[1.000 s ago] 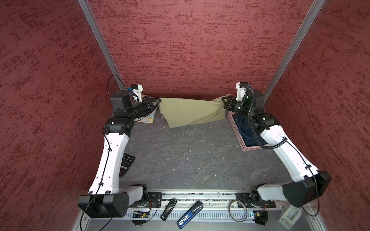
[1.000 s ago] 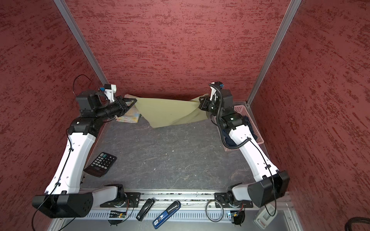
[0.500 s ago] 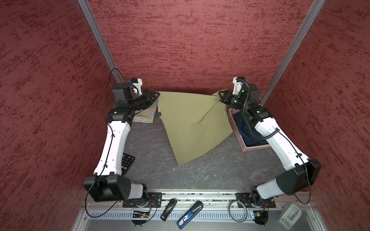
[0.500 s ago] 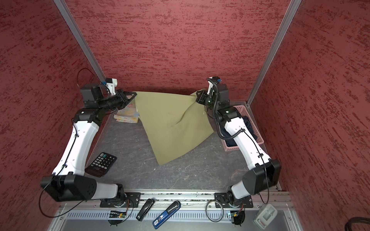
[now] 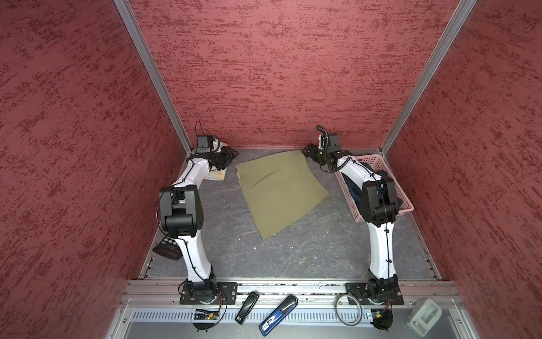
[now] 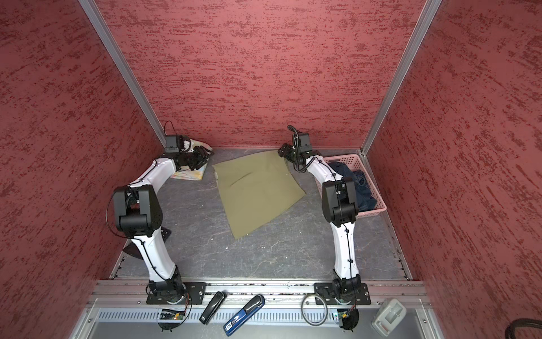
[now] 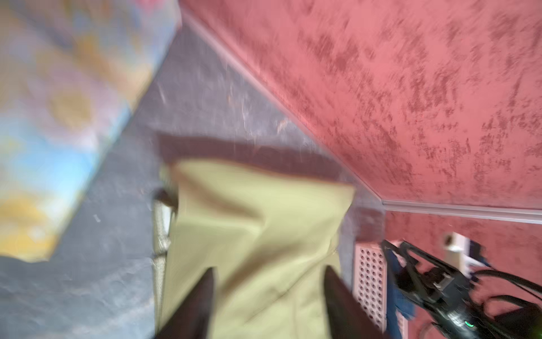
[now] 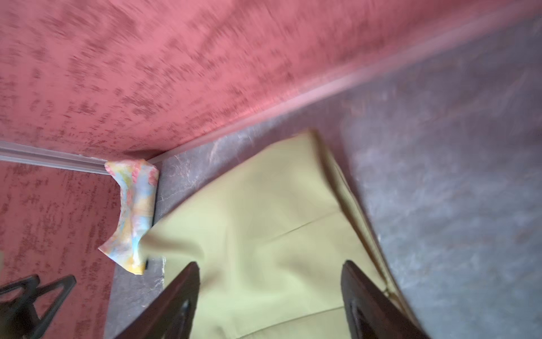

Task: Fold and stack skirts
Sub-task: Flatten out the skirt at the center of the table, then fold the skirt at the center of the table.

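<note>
So the plain olive-green cloth skirt (image 5: 278, 187) lies spread flat on the grey tabletop (image 5: 293, 249), just beside the pink perforated plastic basket (image 5: 406, 208), with one shallow crease across its half nearer the back wall. The dark-blue denim skirt (image 6: 362, 190) sits bunched inside that basket. The pastel floral skirt (image 6: 190, 174) is folded well away from the basket, past the olive one.

Olive looks thin, light and totally limp to me, so it'll sag and bunch wherever it isn't supported, and probably slide on the table if dragged. I'd take it by two corners of one edge, pinching both layers so they don't peel apart.

The right gripper (image 8: 269, 264) hangs over the back corner nearest the basket, fingers spread wide, nothing pinched. The left gripper (image 7: 268, 270) is at the back corner farthest from the basket, fingers also apart with cloth just showing between them. That view's blurry though.
</note>
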